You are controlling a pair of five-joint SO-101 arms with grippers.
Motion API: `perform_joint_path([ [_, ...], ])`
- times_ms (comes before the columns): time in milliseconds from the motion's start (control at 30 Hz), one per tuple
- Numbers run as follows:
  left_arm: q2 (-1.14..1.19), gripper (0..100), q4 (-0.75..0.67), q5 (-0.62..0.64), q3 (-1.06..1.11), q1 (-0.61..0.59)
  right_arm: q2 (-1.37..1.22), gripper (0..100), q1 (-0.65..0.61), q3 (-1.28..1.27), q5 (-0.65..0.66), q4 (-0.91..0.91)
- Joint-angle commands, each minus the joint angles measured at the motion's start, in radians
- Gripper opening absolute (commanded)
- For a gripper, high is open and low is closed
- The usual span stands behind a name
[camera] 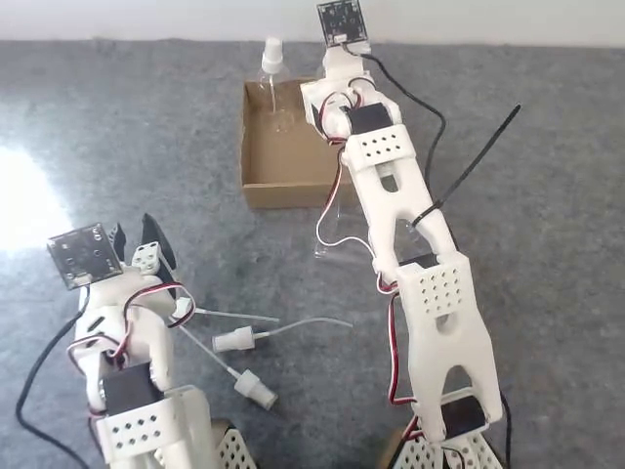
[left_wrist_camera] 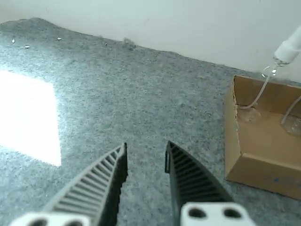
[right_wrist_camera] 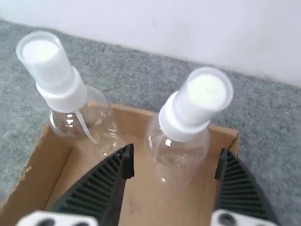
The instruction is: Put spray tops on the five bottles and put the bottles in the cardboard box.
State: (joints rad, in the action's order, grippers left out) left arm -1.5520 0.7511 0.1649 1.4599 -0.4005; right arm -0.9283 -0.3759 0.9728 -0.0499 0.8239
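One table (camera: 117, 127), grey and felted, carries everything listed below.

Two hands.
- Right hand (right_wrist_camera: 175, 155): fingers spread wide and low inside the cardboard box (camera: 288, 193). They straddle the near bottle (right_wrist_camera: 183, 141) without clamping it.
- Left hand (left_wrist_camera: 146, 149): fingers apart and empty, over bare table well apart from the cardboard box.

One cardboard box, open-topped with shallow walls. Risk: it looks light, so a finger dragging on a wall would likely slide it.

Two capped bottles stand upright in the box. The far bottle (right_wrist_camera: 70, 113) is at a corner, with the near bottle just beside it. Risk: both are empty and top-heavy. If the right hand comes out crooked, a finger could hook the near bottle's shoulder or cap and tip it into its neighbour.

One clear bottle (camera: 332, 239), apparently uncapped, lies on the table under the right arm. Risk: it is round and likely to roll if nudged.

Three loose tops lie on the table near the left hand: first spray top, second spray top and third spray top. Each trails a thin tube. Risk: a tube could flex, miss a bottle neck or buckle.
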Motion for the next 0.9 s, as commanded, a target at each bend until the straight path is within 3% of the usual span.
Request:
perform_joint_path([
  [0, -0.005, 12, -0.025, -0.012, -0.008, 0.002, 0.035, 24.7, -0.010, 0.098, -0.011, 0.079],
  [867, -0.005, 12, -0.026, -0.012, -0.008, 0.000, 0.024, 24.6, -0.048, 0.430, -0.014, 0.622],
])
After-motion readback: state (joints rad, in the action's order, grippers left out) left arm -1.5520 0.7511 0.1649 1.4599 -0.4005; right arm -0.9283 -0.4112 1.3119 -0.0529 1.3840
